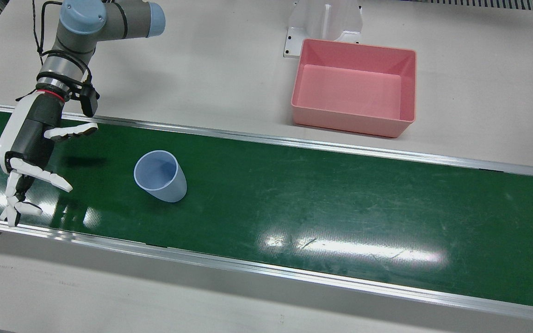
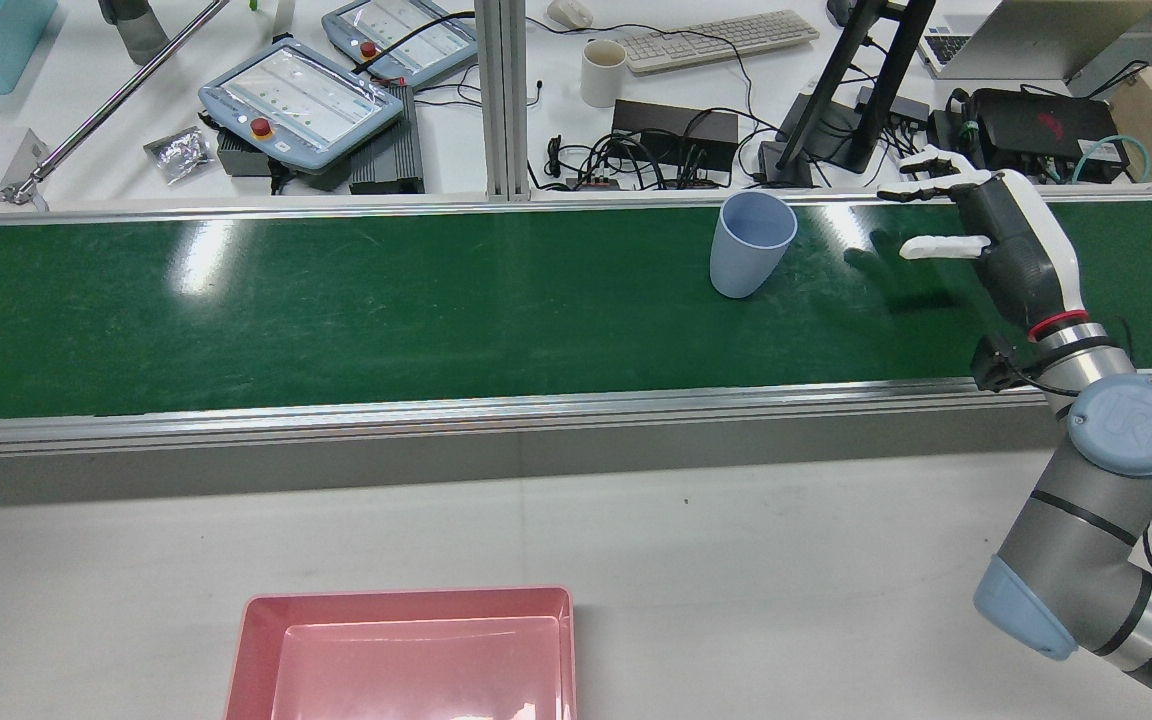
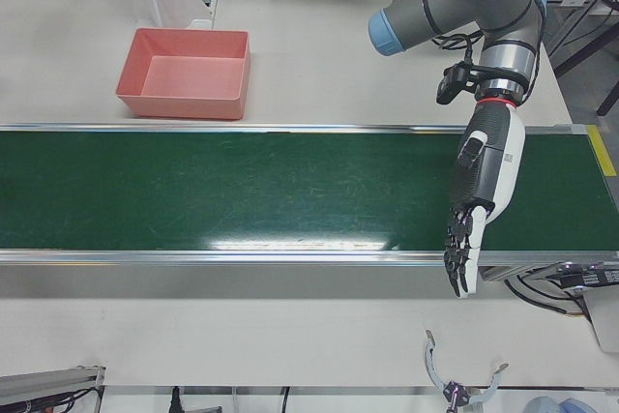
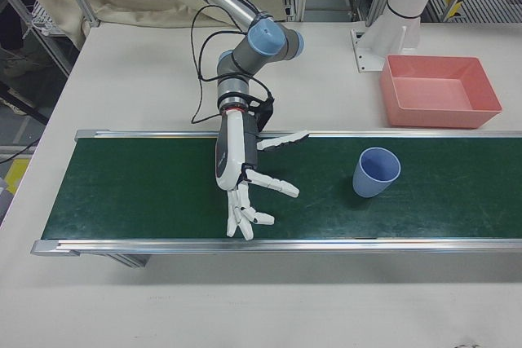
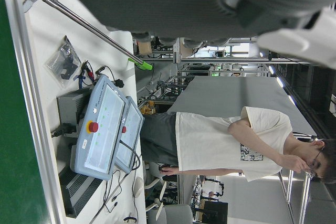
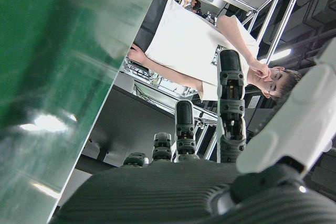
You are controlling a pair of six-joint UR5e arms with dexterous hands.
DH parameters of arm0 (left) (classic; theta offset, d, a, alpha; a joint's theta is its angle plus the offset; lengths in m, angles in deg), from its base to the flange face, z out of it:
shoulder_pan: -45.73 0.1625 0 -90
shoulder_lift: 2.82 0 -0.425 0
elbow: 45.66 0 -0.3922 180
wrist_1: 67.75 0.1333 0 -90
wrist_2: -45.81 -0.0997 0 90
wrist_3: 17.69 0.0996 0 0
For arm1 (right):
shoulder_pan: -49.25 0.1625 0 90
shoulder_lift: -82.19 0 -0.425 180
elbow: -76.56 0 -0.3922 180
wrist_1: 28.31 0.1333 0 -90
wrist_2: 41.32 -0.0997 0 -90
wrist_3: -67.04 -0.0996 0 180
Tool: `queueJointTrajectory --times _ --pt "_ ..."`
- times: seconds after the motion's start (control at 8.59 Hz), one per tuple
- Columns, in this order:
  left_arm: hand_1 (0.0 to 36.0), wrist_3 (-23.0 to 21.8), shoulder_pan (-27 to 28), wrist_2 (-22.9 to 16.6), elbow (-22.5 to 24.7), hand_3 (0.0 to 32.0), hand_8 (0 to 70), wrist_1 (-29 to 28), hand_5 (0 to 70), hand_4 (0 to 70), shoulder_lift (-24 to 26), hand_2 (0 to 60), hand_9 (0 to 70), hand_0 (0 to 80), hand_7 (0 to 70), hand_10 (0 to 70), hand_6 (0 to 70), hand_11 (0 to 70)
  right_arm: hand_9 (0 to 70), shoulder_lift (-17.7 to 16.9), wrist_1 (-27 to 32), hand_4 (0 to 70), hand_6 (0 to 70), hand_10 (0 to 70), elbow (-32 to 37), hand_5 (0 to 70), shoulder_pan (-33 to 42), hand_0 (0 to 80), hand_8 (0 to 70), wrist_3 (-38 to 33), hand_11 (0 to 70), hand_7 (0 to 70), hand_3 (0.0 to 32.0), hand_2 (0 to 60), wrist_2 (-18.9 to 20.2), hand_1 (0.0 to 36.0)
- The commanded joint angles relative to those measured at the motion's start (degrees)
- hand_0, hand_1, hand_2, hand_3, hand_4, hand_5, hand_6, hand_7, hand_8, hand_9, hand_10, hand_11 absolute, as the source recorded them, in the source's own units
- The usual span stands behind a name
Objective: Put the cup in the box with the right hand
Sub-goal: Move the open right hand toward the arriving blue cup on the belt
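right hand (image 1: 28,152) hovering over the green conveyor belt (image 1: 322,203), fingers spread wide, thumb stuck out sideways, nothing held. same hand in the rear view (image 2: 1006,240) at the belt's right end, fingertips reaching toward the far rail. pale blue plastic cup (image 1: 160,176) standing upright on the belt, mouth up, near the hand's thumb side but apart from it, not touching; in the right-front view the cup (image 4: 375,172) off to the right of the open fingers (image 4: 269,186), bare belt between. pink plastic box (image 1: 355,87) on the white tabletop (image 1: 211,64) beyond the belt's back rail, well apart from the hand, further along than the cup and on the robot's side. box open-topped. left hand (image 3: 481,191) hanging over the other end of the belt in the left-front view, fingers pointing down past the front rail, straight and close together, holding nothing. person in a white t-shirt (image 5: 226,145) visible past the operators' desk in the left hand view, beside two teach pendants (image 5: 107,129).
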Motion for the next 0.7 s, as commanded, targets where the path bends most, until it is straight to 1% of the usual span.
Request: queueJointTrajectory --times 0.0,0.23,0.47,0.58 --pt "0.0 0.0 0.0 0.0 0.0 0.0 0.0 0.0 0.0 0.0 0.0 0.0 0.0 0.0 0.0 0.0 0.0 0.0 13.0 -0.5 -0.2 59.9 8.4 1.3 1.3 0.0 -1.3 42.1 3.5 0.3 1.6 40.2 0.0 2.8 0.1 0.2" --pt "0.0 0.0 0.0 0.0 0.0 0.0 0.0 0.0 0.0 0.0 0.0 0.0 0.0 0.0 0.0 0.0 0.0 0.0 13.5 -0.7 -0.2 63.9 8.8 1.8 1.4 0.0 -0.3 41.8 3.7 1.0 2.2 41.7 0.0 3.8 0.1 0.2" --pt "0.0 0.0 0.0 0.0 0.0 0.0 0.0 0.0 0.0 0.0 0.0 0.0 0.0 0.0 0.0 0.0 0.0 0.0 13.4 -0.5 -0.8 63.3 8.7 1.5 1.4 0.0 1.1 41.7 3.6 1.0 1.8 41.3 0.0 5.0 0.1 0.5" --pt "0.0 0.0 0.0 0.0 0.0 0.0 0.0 0.0 0.0 0.0 0.0 0.0 0.0 0.0 0.0 0.0 0.0 0.0 13.5 -0.5 -0.9 65.3 8.8 1.6 1.4 0.0 1.0 41.4 3.6 1.1 1.8 42.0 0.0 6.1 0.2 0.7"
